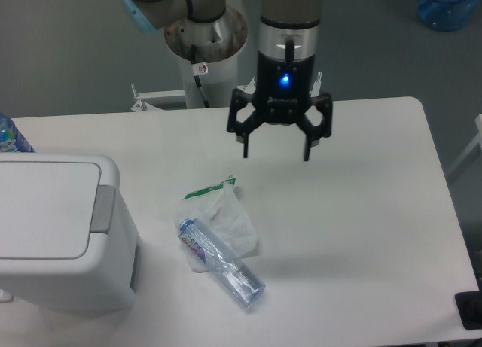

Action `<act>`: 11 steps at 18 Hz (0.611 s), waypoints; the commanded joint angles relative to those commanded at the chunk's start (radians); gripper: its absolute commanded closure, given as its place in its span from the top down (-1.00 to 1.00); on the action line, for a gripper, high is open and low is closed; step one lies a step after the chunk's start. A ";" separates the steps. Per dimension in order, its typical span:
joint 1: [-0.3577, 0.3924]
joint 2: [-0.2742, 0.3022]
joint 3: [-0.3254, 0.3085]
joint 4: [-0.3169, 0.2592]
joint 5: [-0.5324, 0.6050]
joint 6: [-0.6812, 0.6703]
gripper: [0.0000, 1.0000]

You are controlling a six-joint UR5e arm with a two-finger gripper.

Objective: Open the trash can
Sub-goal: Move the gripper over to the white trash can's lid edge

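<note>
The trash can [56,230] is a boxy white bin at the left edge of the table, with its flat lid down and a grey push bar [103,208] along the lid's right side. My gripper [276,157] hangs open above the table's back middle, well to the right of the bin and higher than it. Nothing is between its fingers [245,144].
A clear plastic bottle [220,263] lies on a crumpled white bag [223,215] between the bin and the gripper. A blue bottle top [9,135] shows behind the bin. The robot base [205,38] stands at the back. A black object [470,309] sits at the table's front right corner.
</note>
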 joint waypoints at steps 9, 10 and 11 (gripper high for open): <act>-0.115 -0.054 0.061 0.000 -0.014 -0.026 1.00; -0.129 -0.055 0.061 0.000 -0.012 -0.028 1.00; -0.140 -0.061 0.060 0.000 -0.014 -0.028 1.00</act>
